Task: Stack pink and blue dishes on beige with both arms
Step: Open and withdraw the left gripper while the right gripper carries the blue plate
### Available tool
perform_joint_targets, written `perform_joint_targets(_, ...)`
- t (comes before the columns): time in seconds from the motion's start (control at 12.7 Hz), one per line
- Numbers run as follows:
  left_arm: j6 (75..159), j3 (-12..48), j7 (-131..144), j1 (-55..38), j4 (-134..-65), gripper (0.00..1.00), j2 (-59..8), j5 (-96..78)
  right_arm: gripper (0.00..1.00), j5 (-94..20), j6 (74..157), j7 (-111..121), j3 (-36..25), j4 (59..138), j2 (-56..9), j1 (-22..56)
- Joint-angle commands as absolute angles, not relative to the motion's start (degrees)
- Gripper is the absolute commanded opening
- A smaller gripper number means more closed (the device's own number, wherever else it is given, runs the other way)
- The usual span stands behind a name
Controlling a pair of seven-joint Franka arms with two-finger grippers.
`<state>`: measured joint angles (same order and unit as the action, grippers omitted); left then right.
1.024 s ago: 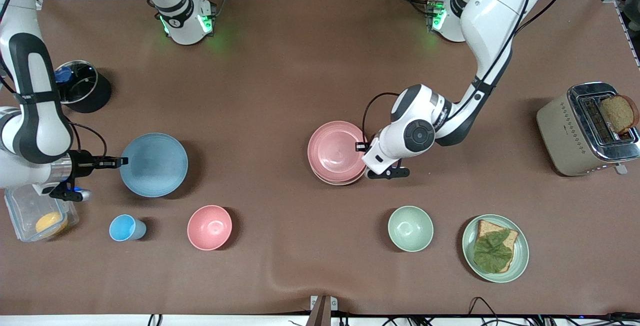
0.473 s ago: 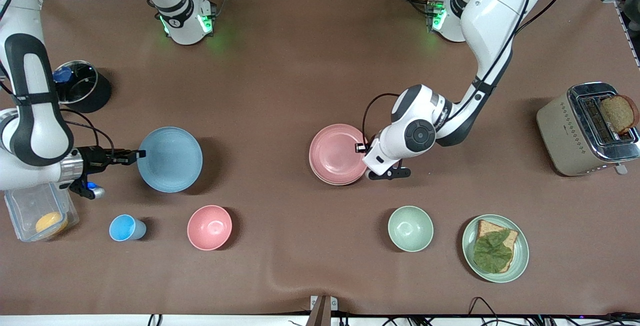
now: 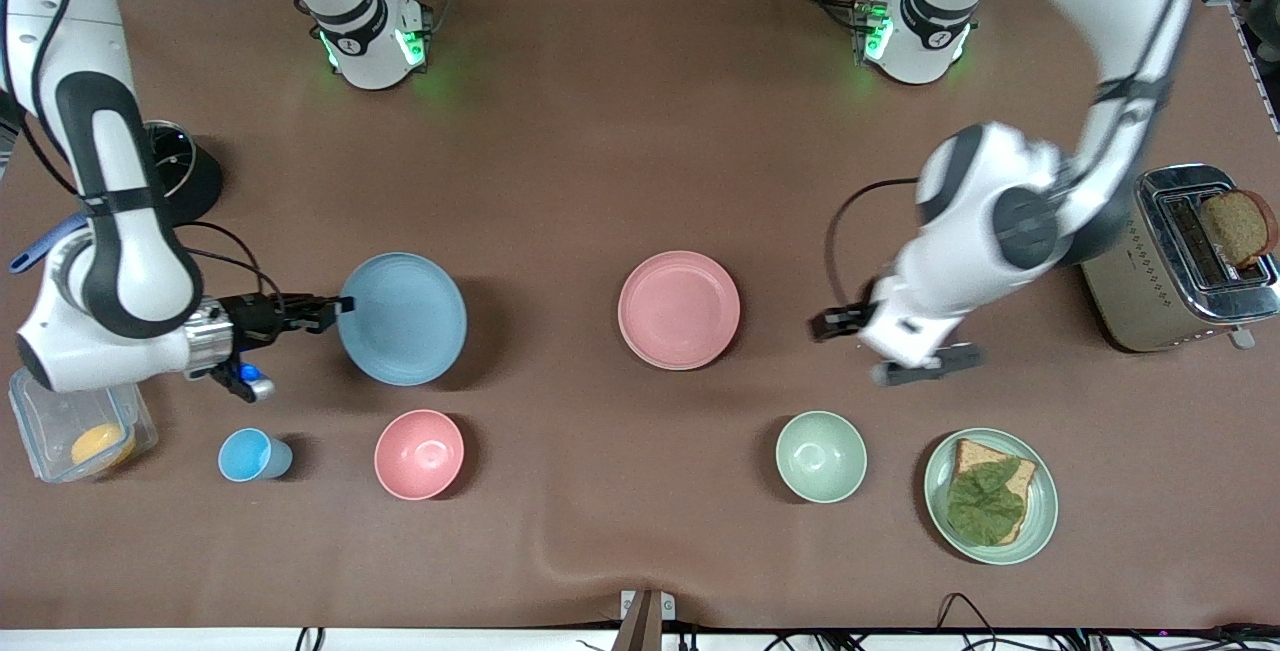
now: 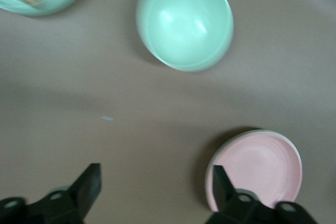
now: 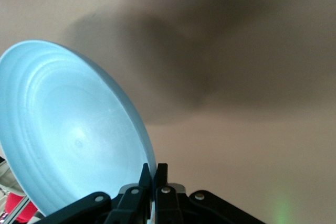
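The pale pink plate (image 3: 679, 309) lies flat at mid-table, and a thin cream rim of the beige plate (image 4: 207, 182) shows under its edge. My left gripper (image 3: 827, 324) hangs open over bare table between the pink plate and the toaster. In the left wrist view this gripper (image 4: 155, 171) holds nothing, and the pink plate (image 4: 262, 167) lies just past one fingertip. My right gripper (image 3: 335, 308) is shut on the rim of the light blue plate (image 3: 402, 319), held above the table. The right wrist view shows both fingers (image 5: 155, 170) pinching the blue plate's edge (image 5: 68, 140).
A deep pink bowl (image 3: 419, 454) and a small blue cup (image 3: 250, 455) stand nearer the front camera than the blue plate. A green bowl (image 3: 821, 456), a green plate with bread (image 3: 990, 496), a toaster (image 3: 1175, 256), a clear container (image 3: 75, 426) and a black pot (image 3: 180, 176) stand around.
The left gripper let go of the pink plate, opened and drew back toward the toaster. The right gripper carried the blue plate toward the middle of the table.
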<state>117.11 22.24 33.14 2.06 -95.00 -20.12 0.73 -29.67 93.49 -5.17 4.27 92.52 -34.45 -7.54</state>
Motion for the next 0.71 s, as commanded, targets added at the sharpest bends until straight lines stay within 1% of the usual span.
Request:
perform_joint_targets(0.0, 107.99, 22.5, 32.52, 6.75, -94.5, 1.0, -10.74, 1.85, 0.0, -34.26, 94.13, -9.66, 3.96, 93.78, -33.84, -2.22)
perform_joint_targets(0.08, 103.14, 22.5, 31.74, 7.81, -91.79, 1.0, -9.59, 1.67, 0.0, -35.23, 95.09, -9.75, 3.96, 94.39, -33.58, -0.37)
perform_joint_targets(0.24, 96.71, 22.33, 28.85, 8.61, -87.03, 1.0, -8.88, 2.02, 0.0, -37.69, 100.17, -11.07, 4.04, 97.54, -32.53, 3.49)
perform_joint_targets(0.39, 94.05, 23.2, 23.49, 12.47, -86.31, 1.0, -6.78, 2.2, 0.0, -39.19, 107.54, -15.96, 4.04, 100.36, -30.86, 9.02)
perform_joint_targets(0.55, 91.24, 21.89, 19.8, 12.13, -87.09, 1.0, -3.54, 2.11, 0.0, -39.55, 113.79, -24.04, 4.04, 100.55, -30.67, 15.09)
perform_joint_targets(0.63, 89.84, 19.97, 18.3, 10.13, -87.62, 1.0, -2.04, 2.11, 0.0, -41.64, 116.95, -27.56, 4.04, 100.55, -30.67, 17.64)
